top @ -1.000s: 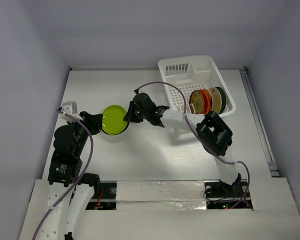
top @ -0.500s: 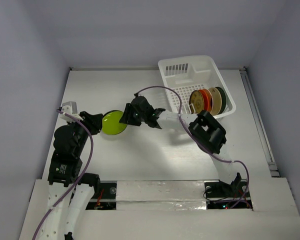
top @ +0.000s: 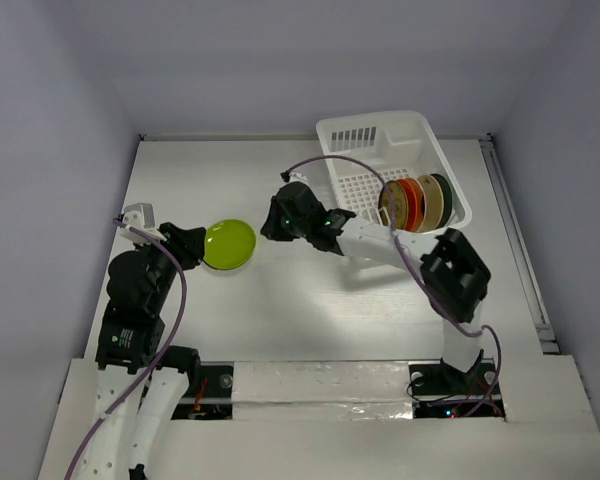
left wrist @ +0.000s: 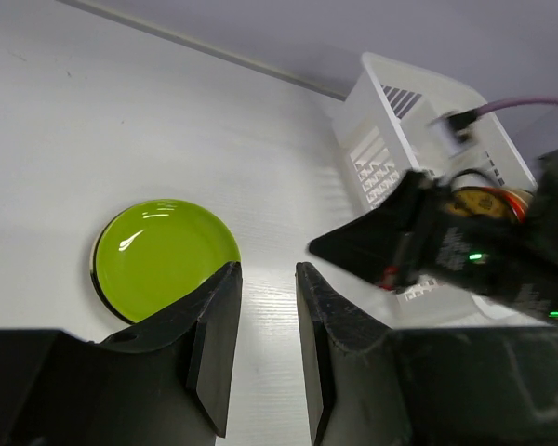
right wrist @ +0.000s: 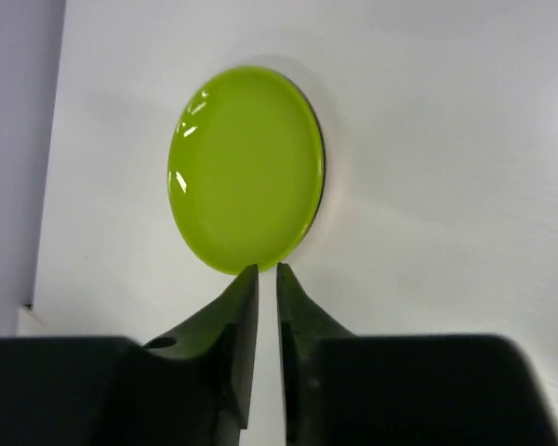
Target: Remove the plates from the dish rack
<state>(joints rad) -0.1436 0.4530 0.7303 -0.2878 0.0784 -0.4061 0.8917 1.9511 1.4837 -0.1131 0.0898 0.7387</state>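
Observation:
The lime green plate (top: 229,244) lies flat on the table, left of centre; it also shows in the left wrist view (left wrist: 163,253) and the right wrist view (right wrist: 246,167). My right gripper (top: 268,228) is just right of it, empty, its jaws a narrow gap apart (right wrist: 267,271). My left gripper (top: 196,243) is at the plate's left edge, jaws apart and empty (left wrist: 268,274). The white dish rack (top: 370,130) stands at the back right. In it stand on edge a patterned yellow plate (top: 390,206), a red-orange plate (top: 410,200), a beige plate (top: 426,198) and a dark green plate (top: 441,194).
The right arm's purple cable (top: 330,162) arcs over the rack's near-left corner. The rack's slotted wall (left wrist: 377,149) shows in the left wrist view behind the right gripper. Grey walls close in the table on three sides.
The right gripper has let go of the lime green plate and drawn back to the right toward the rack. The plate now lies flat on the table. The left arm has not moved.

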